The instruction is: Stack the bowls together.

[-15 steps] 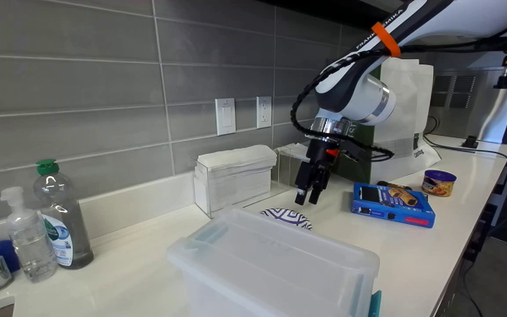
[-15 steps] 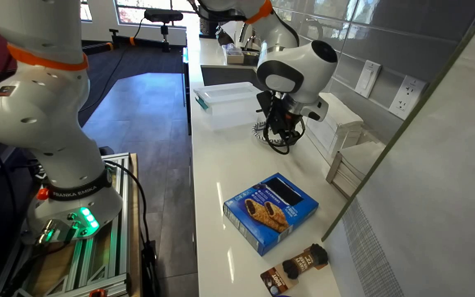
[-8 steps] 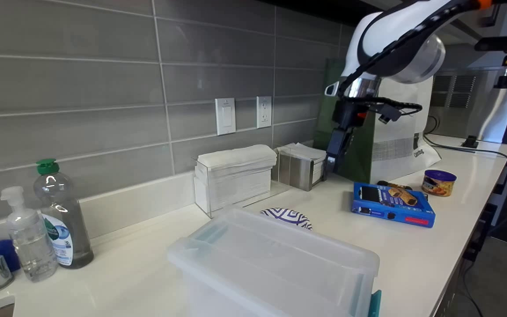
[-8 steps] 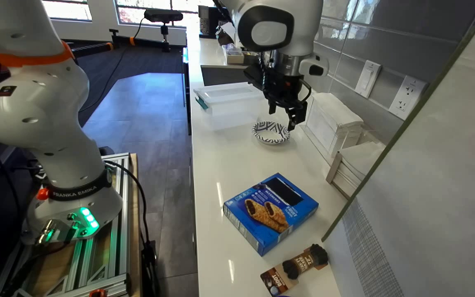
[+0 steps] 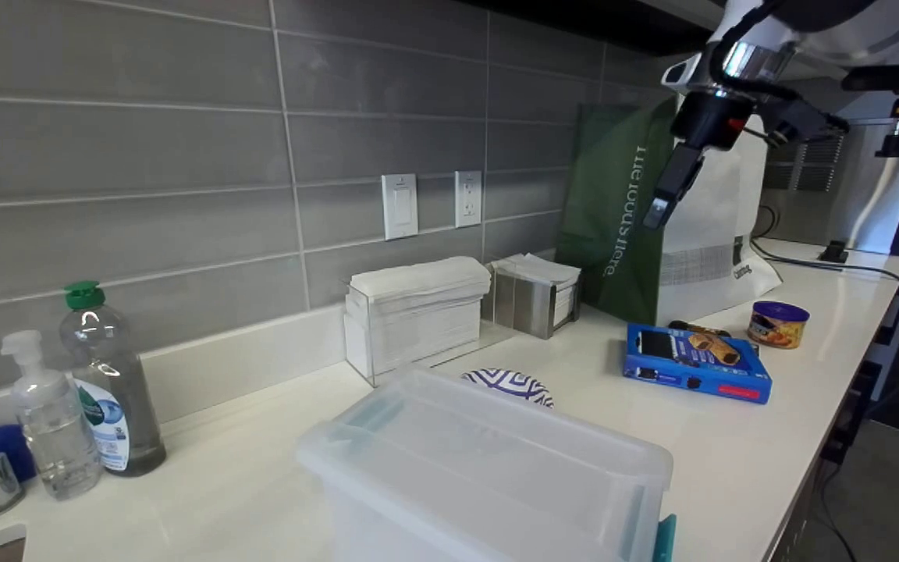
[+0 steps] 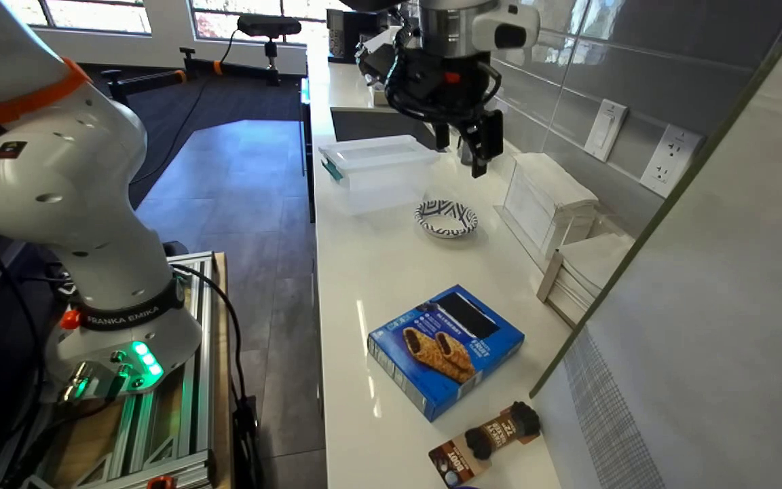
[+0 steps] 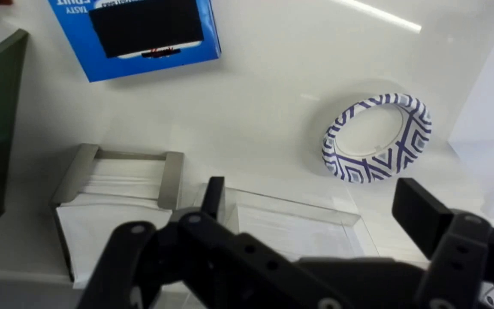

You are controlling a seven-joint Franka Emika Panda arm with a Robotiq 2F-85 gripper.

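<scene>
– Progress check, then: what does an exterior view give us around the plastic bin (image 5: 488, 460)?

– One patterned bowl (image 5: 508, 384), partly hidden behind the bin, and the gripper (image 5: 655, 218), raised well above and beyond it. It is seen edge-on there, so I can't tell how it stands

– And in an exterior view with the bowl (image 6: 445, 221) in full?

– It sits upright on the counter (image 6: 377, 278) just beside the bin, a single outline. The gripper (image 6: 460, 159) hangs higher than the bin, its fingers parted and holding nothing

– Does the wrist view agree?

– Yes. The fingers (image 7: 420, 214) stand wide apart with nothing between them, and the bowl lies near what looks like the bin's side, at the right edge

– So is the stacking done?

– Probably, I'd judge: no separate second bowl shows in any view, so it may be nested in this one. But I can't make out two rims, so that's unproven. If they are nested, all that's left would be taking the gripper clear of the bin
</scene>
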